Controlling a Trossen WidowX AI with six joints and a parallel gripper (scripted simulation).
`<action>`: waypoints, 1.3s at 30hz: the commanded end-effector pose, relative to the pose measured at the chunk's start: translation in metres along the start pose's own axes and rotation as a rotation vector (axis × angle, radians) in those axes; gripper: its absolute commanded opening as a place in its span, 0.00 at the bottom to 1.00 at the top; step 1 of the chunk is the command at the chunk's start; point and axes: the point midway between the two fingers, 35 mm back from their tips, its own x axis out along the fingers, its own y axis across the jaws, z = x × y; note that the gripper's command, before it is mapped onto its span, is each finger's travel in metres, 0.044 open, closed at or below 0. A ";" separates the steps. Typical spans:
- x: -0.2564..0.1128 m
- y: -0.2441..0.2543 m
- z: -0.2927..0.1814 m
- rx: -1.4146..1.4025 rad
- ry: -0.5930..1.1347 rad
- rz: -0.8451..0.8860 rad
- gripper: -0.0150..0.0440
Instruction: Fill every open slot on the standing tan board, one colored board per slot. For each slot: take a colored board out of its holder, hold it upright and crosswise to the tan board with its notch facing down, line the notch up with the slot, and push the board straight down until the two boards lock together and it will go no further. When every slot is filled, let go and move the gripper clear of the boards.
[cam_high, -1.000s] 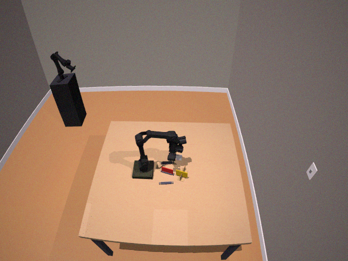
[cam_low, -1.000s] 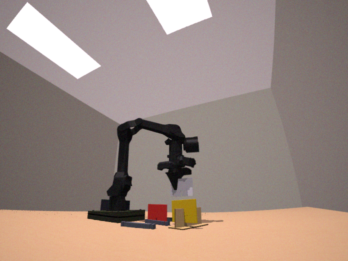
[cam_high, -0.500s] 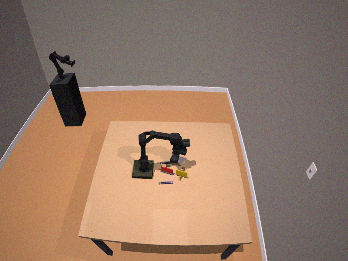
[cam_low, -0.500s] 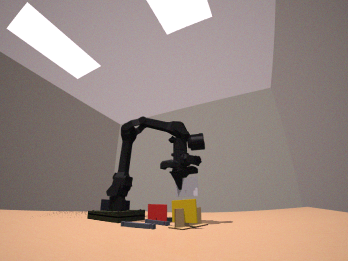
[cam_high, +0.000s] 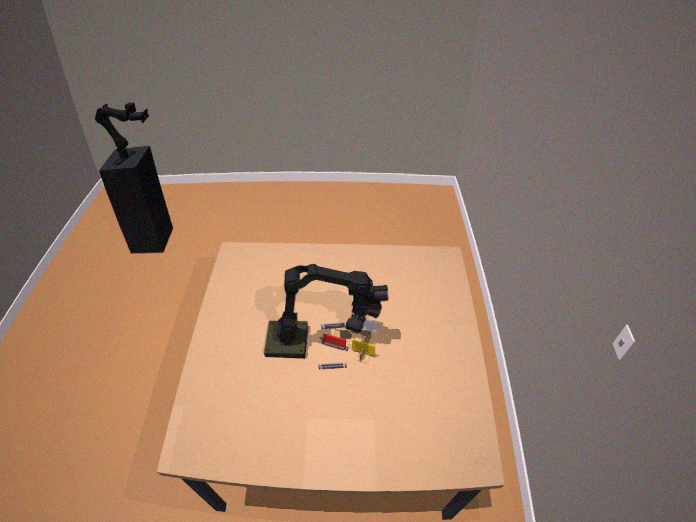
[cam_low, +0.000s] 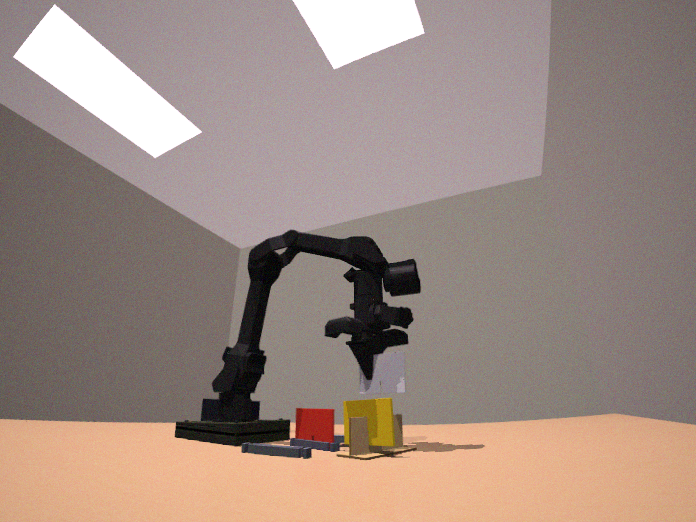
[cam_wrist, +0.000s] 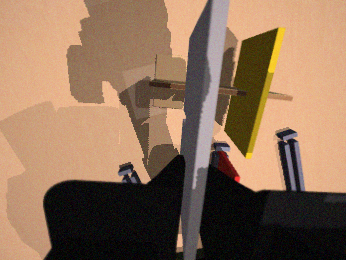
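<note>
Above the worktop (cam_high: 331, 438) (cam_low: 337, 483) (cam_wrist: 30, 150), toward its far edge, the gripper (cam_high: 353, 331) (cam_low: 369, 377) (cam_wrist: 186, 162) clamps the pale board (cam_high: 371, 325) (cam_low: 390, 371) (cam_wrist: 202, 100) upright — crosswise to the tan board (cam_low: 398, 429) (cam_wrist: 170, 85), presumably for slotting — beside the seated yellow board (cam_high: 363, 347) (cam_low: 368, 421) (cam_wrist: 255, 87).

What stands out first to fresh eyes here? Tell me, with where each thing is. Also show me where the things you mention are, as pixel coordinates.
The black arm (cam_high: 331, 274) (cam_low: 320, 247) arching over the table catches the eye first, its claw (cam_low: 369, 377) (cam_wrist: 186, 162) gripping a pale board (cam_high: 371, 325) (cam_low: 391, 371) (cam_wrist: 204, 95) in the air. Just below, the bright yellow board (cam_high: 363, 347) (cam_low: 368, 421) (cam_wrist: 254, 90) stands across the tan board (cam_low: 359, 437) (cam_wrist: 167, 85), with the red board (cam_high: 334, 340) (cam_low: 314, 424) (cam_wrist: 228, 166) upright nearer the arm's base.
</note>
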 end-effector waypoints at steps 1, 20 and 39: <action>0.000 -0.004 0.011 0.024 -0.004 -0.003 0.25; 0.021 -0.008 0.016 0.036 -0.003 -0.004 0.25; 0.027 -0.008 0.016 0.036 -0.003 -0.004 0.25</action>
